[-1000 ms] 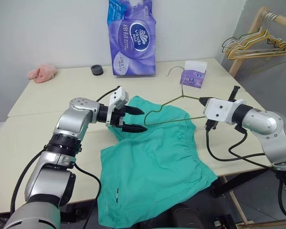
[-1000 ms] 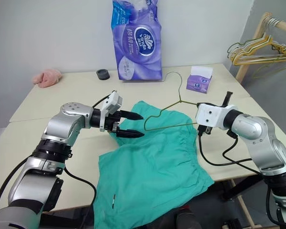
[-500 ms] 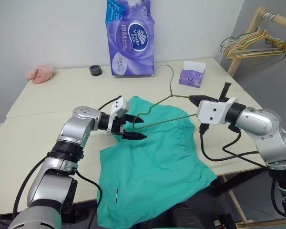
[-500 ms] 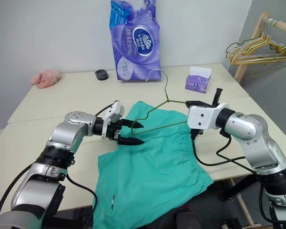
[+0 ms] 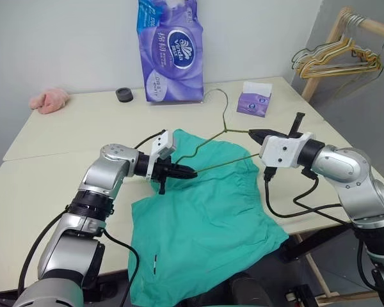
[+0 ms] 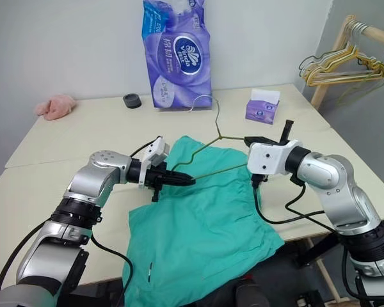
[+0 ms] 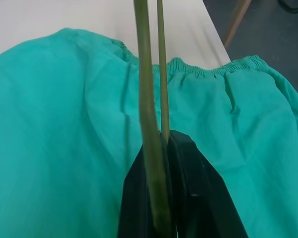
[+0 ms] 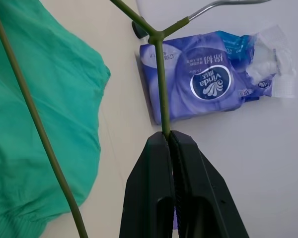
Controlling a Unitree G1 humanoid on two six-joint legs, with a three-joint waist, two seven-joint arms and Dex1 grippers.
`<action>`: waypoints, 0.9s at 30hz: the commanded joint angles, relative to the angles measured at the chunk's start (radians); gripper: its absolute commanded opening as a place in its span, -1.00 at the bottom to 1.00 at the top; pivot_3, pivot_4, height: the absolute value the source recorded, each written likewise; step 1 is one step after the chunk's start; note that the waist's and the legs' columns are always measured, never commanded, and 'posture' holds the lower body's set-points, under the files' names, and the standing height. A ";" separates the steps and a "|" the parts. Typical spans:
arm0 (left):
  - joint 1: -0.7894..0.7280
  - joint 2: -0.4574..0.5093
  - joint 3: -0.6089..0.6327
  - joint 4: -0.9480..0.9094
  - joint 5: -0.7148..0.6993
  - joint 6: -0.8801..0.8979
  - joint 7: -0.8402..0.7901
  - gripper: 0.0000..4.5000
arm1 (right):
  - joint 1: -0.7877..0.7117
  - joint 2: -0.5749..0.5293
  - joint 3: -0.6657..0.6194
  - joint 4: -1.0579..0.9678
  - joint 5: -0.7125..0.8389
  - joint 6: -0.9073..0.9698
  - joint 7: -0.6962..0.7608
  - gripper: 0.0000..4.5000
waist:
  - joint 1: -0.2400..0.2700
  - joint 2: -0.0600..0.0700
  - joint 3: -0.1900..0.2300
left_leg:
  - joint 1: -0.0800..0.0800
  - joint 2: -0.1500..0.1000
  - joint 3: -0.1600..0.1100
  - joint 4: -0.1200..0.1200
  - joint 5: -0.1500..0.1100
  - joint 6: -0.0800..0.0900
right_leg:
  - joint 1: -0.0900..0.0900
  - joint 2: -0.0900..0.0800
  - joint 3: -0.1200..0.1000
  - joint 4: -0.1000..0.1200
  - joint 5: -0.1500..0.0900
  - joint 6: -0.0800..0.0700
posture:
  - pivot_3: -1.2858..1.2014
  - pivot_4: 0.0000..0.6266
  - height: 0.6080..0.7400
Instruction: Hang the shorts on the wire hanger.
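Wire hanger [image 5: 224,146] held off the table [image 5: 64,147] between both arms, above the upper edge of the shorts [image 5: 205,224]. Right gripper [image 5: 255,134] pinched tight on the hanger's right shoulder, just below the twisted neck, as seen along the fingers in the right wrist view. Left gripper [image 5: 187,172] clamped on the hanger's left corner, both wires of the bend running between the closed black fingers [image 7: 188,198] in the left wrist view. Hook [image 5: 216,101] pointing away toward the purple tissue pack [image 5: 169,51]. Shorts spread flat and open on the near part of the table, gathered waistband [image 5: 243,176] toward the table's right edge, lower hem drooping over the table's front edge. Judged soft, light and limp: likely to sag, fold and slide when lifted, offering no stiffness to push against; best taken at the elastic waistband, where the bunched fabric gives a thicker, firmer pinch. Hanger judged thin, springy and smooth: prone to twist or swivel in a narrow grip, so a two-ended hold looks steadier. With both grippers occupied, one probably needed free for the cloth. Small tissue box [image 5: 251,102], black ring-shaped object [image 5: 123,94] and pink fluffy cloth [image 5: 49,100] lying well apart at the far side; other hangers [image 5: 336,61] bunched on a wooden rack at far right.
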 commanded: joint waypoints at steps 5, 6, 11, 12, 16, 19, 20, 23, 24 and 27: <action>0.008 0.014 -0.005 -0.031 0.013 -0.025 0.001 -1.00 | 0.002 0.019 -0.051 -0.078 0.075 0.063 0.034 -0.89 | 0.000 0.000 0.000 | 0.000 0.000 0.000 0.000 0.000 0.000 | 0.000 0.000 0.000 0.000 0.000 0.000 | -0.11 -0.80 1.00; 0.011 0.016 -0.007 -0.030 0.021 -0.034 0.005 -1.00 | 0.009 0.018 -0.059 -0.087 0.089 0.080 0.042 -0.78 | 0.000 0.000 0.000 | 0.000 0.000 0.000 0.000 0.000 0.000 | 0.000 0.000 0.000 0.000 0.000 0.000 | -0.11 -0.80 1.00; 0.007 0.016 -0.007 0.002 0.065 -0.075 0.044 -1.00 | 0.033 -0.017 -0.088 -0.126 0.144 0.150 0.097 -0.13 | 0.000 0.000 0.000 | 0.000 0.000 0.000 0.000 0.000 0.000 | 0.000 0.000 0.000 0.000 0.000 0.000 | -0.11 -0.79 1.00; 0.005 0.016 -0.008 0.006 0.072 -0.084 0.048 -1.00 | 0.039 -0.029 -0.092 -0.136 0.161 0.168 0.116 0.01 | 0.001 0.000 0.000 | 0.000 0.000 0.000 0.000 0.000 0.000 | 0.000 0.000 0.000 0.000 0.000 0.000 | -0.11 -0.79 1.00; 0.005 0.017 -0.005 0.016 0.097 -0.112 0.072 -1.00 | 0.065 -0.130 -0.189 -0.218 0.291 0.371 0.223 0.60 | 0.002 0.000 0.000 | 0.000 0.000 0.000 0.000 0.000 0.000 | 0.000 -0.001 0.000 0.000 0.000 0.000 | -0.12 -0.77 1.00; 0.014 0.027 -0.017 0.009 0.110 -0.146 0.050 -1.00 | 0.064 -0.164 -0.231 -0.236 0.336 0.435 0.228 0.75 | 0.002 0.000 0.000 | 0.000 0.000 -0.001 0.000 0.000 0.000 | 0.000 -0.001 -0.001 0.000 0.000 0.000 | -0.12 -0.77 1.00; 0.019 0.031 -0.023 0.003 0.112 -0.158 0.037 -1.00 | 0.060 -0.163 -0.238 -0.230 0.343 0.452 0.217 0.75 | 0.000 0.000 0.000 | 0.000 0.000 -0.001 0.000 0.000 0.000 | 0.000 -0.001 -0.001 0.000 0.000 0.000 | -0.12 -0.77 1.00; 0.033 0.039 -0.029 -0.037 0.096 -0.168 -0.004 -1.00 | 0.068 -0.177 -0.227 -0.212 0.392 0.498 0.253 0.75 | -0.002 0.000 0.000 | 0.000 0.000 0.000 -0.001 0.000 0.000 | 0.000 -0.001 -0.001 0.000 0.000 0.000 | -0.13 -0.77 1.00; 0.037 0.042 -0.030 -0.051 0.089 -0.167 -0.016 -1.00 | 0.074 -0.190 -0.214 -0.209 0.404 0.512 0.272 0.75 | -0.002 0.000 0.000 | 0.000 0.000 0.000 -0.001 0.000 0.000 | 0.000 -0.001 0.000 0.000 0.000 0.000 | -0.13 -0.78 1.00; 0.043 0.047 -0.033 -0.090 0.082 -0.178 -0.044 -1.00 | 0.090 -0.220 -0.146 -0.181 0.413 0.544 0.317 0.75 | -0.002 0.000 0.000 | 0.000 0.000 0.000 -0.001 0.000 0.000 | 0.000 -0.001 -0.001 -0.001 0.000 0.000 | -0.13 -0.79 1.00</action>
